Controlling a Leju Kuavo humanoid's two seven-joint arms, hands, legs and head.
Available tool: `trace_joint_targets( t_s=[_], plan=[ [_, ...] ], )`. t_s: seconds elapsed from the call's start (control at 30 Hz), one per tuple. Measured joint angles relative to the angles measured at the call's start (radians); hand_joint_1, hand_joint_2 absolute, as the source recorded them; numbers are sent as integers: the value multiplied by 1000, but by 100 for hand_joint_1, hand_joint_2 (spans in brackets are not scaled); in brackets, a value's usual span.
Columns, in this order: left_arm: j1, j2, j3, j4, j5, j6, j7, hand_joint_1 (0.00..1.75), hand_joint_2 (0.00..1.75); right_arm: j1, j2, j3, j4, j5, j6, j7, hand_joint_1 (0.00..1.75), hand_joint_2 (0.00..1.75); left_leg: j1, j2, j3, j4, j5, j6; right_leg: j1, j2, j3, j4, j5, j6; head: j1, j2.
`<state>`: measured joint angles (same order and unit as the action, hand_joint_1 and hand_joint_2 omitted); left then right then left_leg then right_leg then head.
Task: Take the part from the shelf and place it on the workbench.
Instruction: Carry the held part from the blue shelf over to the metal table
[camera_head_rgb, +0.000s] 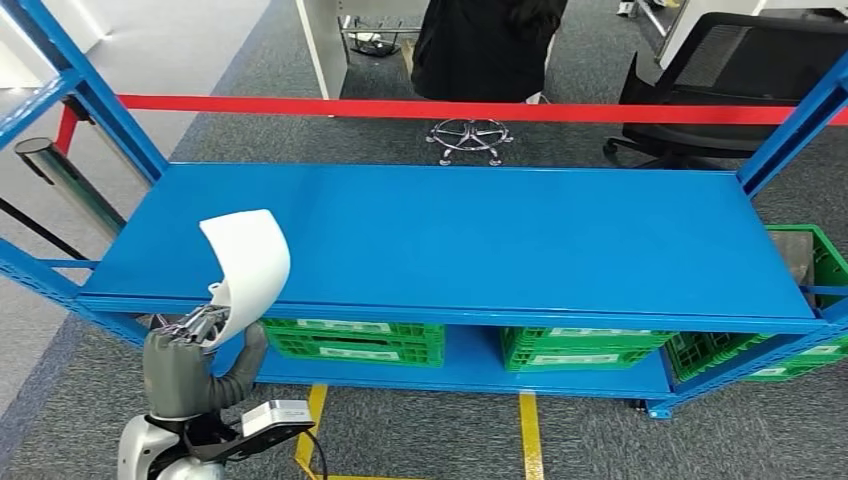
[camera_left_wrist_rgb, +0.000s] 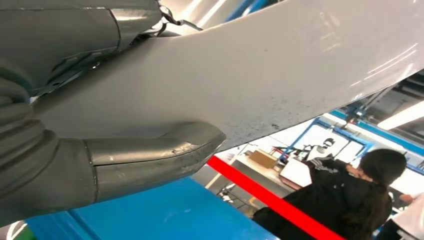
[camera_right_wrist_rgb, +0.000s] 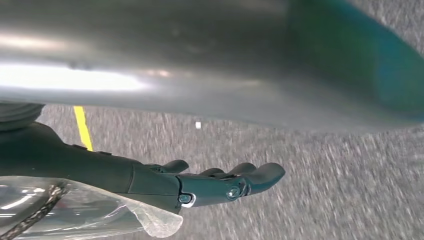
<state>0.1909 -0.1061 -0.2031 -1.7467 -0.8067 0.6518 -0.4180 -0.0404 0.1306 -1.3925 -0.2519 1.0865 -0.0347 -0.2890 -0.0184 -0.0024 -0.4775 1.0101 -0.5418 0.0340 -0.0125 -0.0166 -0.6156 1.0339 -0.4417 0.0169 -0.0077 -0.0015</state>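
Step in hand, by the look of it: carrying the part (camera_head_rgb: 247, 262) off the shelf (camera_head_rgb: 450, 235), w/ the workbench leg to come. Left hand (camera_head_rgb: 185, 362) grips the part at its lower end, fingers (camera_head_rgb: 200, 323) closed on the edge, thumb (camera_left_wrist_rgb: 155, 155) pressed under its smooth face. Part up in the air over the shelf's front left corner, tilted, clear of the deck.

To do it well: keep grip low and firm, since most of the part stands above the hold and could lever out. Lift clear of the front lip before turning. Mind the blue upright (camera_head_rgb: 95, 95) at left and the red tape (camera_head_rgb: 480, 110) behind. Slow swing, no jerks.

Right hand (camera_right_wrist_rgb: 220, 182) hangs over grey carpet, fingers extended and apart, holding nothing.

Materials: part is a white curved shell, thin, glossy, prob. moulded plastic, faint dark speckling on the surface; slippery to judge by the sheen. Shelf deck painted blue metal, flat, smooth. Green slotted plastic crates (camera_head_rgb: 355, 340) on the tier below. Person in black (camera_head_rgb: 485, 45) beyond the tape; office chair (camera_head_rgb: 740, 85) at right.
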Motion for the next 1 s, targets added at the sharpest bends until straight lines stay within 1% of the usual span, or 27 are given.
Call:
trace_joint_targets(
  t_s=[0.03,0.07,0.1,0.13,0.17,0.2,0.23,0.27,0.3,0.33,0.37,0.4,0.43,0.47,0.5,0.67,0.7,0.73,0.77,0.8,0.83,0.87,0.9,0.93,0.97,1.0],
  plan=[
    [1,-1,2,-2,0,0,-1,175,175,0,0,0,0,0,0,0,0,0,2,0,-5,-7,11,2,-1,0,-2,-3,7,7,-1,0],
    [2,-2,4,-3,0,0,-1,175,175,-1,0,0,1,1,0,0,0,0,4,1,-9,-14,22,4,-1,1,-6,-4,6,12,0,0],
    [2,-4,6,-4,1,0,-1,175,175,-1,0,0,1,1,0,0,0,0,8,2,-16,-22,36,8,0,4,-15,10,-16,17,1,0],
    [3,-6,7,-5,3,0,-1,175,175,-1,0,0,1,2,0,0,0,0,11,3,-27,-29,50,11,0,8,-28,43,-54,21,3,0],
    [4,-8,8,-6,8,0,-3,175,175,-1,0,0,1,4,0,0,0,0,11,3,-39,-30,62,14,0,11,-44,89,-100,24,5,0],
    [6,-9,10,-6,18,-1,-6,175,175,-2,0,0,2,6,0,0,0,0,11,1,-55,-30,74,16,0,12,-60,151,-147,26,6,0],
    [10,-10,14,-6,35,-3,-12,175,175,-3,0,0,2,10,0,0,0,0,10,-2,-70,-29,85,15,0,13,-68,204,-173,28,7,0],
    [15,-12,19,-7,53,-5,-20,175,175,-4,0,0,2,14,-1,0,0,0,10,-5,-86,-27,96,13,0,13,-64,235,-177,30,6,0],
    [20,-14,27,-7,73,-7,-29,175,175,-4,0,1,2,19,-1,1,0,0,10,-10,-102,-25,108,11,0,14,-44,236,-162,30,6,0],
    [25,-16,36,-8,87,-9,-36,175,175,-4,0,2,2,23,-1,2,0,0,10,-16,-117,-23,118,8,0,18,-5,199,-133,29,6,0],
    [30,-19,45,-9,97,-10,-42,175,175,-4,0,3,2,27,-1,3,0,0,11,-24,-130,-20,129,4,-1,34,47,134,-113,25,6,0],
    [33,-22,55,-10,104,-11,-47,175,175,-5,0,4,2,31,0,6,0,0,10,-33,-142,-16,139,0,-2,55,104,57,-107,21,6,0],
    [36,-25,64,-11,109,-11,-51,175,175,-6,0,6,2,35,1,10,0,0,8,-41,-150,-14,149,-4,-3,74,146,-6,-112,17,6,0],
    [38,-27,69,-12,113,-12,-55,175,175,-6,0,6,3,39,3,14,0,0,7,-46,-155,-12,157,-8,-4,89,172,-47,-123,14,6,0],
    [39,-28,73,-14,115,-12,-58,175,175,-7,0,7,3,41,5,18,0,0,6,-50,-158,-10,162,-10,-4,93,182,-65,-129,12,5,0],
    [40,-28,75,-14,117,-12,-60,175,175,-7,0,7,4,43,6,20,0,0,6,-53,-159,-11,166,-11,-4,91,178,-66,-131,11,5,0],
    [43,-30,80,-14,119,-12,-61,175,175,-7,0,9,4,44,7,21,0,0,7,-56,-159,-13,170,-14,-2,87,175,-65,-129,9,6,0],
    [52,-34,95,-14,123,-12,-64,175,175,-7,1,11,5,47,9,22,0,0,8,-56,-165,-7,163,-20,-2,77,168,-67,-121,1,5,0],
    [64,-39,122,-15,126,-13,-69,175,175,-7,2,16,7,54,12,21,0,0,11,-45,-183,60,109,-31,-2,59,152,-67,-105,-8,2,0],
    [78,-45,157,-15,130,-22,-78,175,175,-8,4,22,9,61,15,18,0,0,17,-33,-182,121,72,-41,-2,38,127,-64,-82,-16,-2,0],
    [89,-50,190,-14,131,-32,-87,175,175,-12,6,27,10,67,18,14,0,0,21,-18,-167,163,38,-48,-4,20,100,-60,-58,-20,-5,0],
    [94,-55,214,-14,130,-44,-94,175,175,-17,9,30,11,70,20,11,0,0,25,-7,-130,173,18,-50,-3,9,76,-53,-41,-18,-8,0],
    [94,-58,227,-12,130,-56,-101,175,175,-28,13,32,12,67,21,13,0,0,25,-6,-71,104,36,-47,-2,5,57,-47,-30,-13,-7,0],
    [90,-59,230,-9,129,-62,-104,175,175,-43,17,32,12,62,22,21,0,0,24,-6,-31,37,38,-42,-1,5,47,-44,-22,-8,-7,0],
    [83,-60,232,-6,129,-66,-105,175,175,-63,21,32,12,54,22,35,0,0,21,-6,-8,-9,35,-38,-1,5,39,-43,-13,-3,-7,0],
    [75,-60,232,0,130,-71,-106,175,175,-88,24,32,13,44,24,58,0,0,18,-5,-3,-31,30,-33,-1,6,31,-44,-2,4,-7,0]
  ],
)
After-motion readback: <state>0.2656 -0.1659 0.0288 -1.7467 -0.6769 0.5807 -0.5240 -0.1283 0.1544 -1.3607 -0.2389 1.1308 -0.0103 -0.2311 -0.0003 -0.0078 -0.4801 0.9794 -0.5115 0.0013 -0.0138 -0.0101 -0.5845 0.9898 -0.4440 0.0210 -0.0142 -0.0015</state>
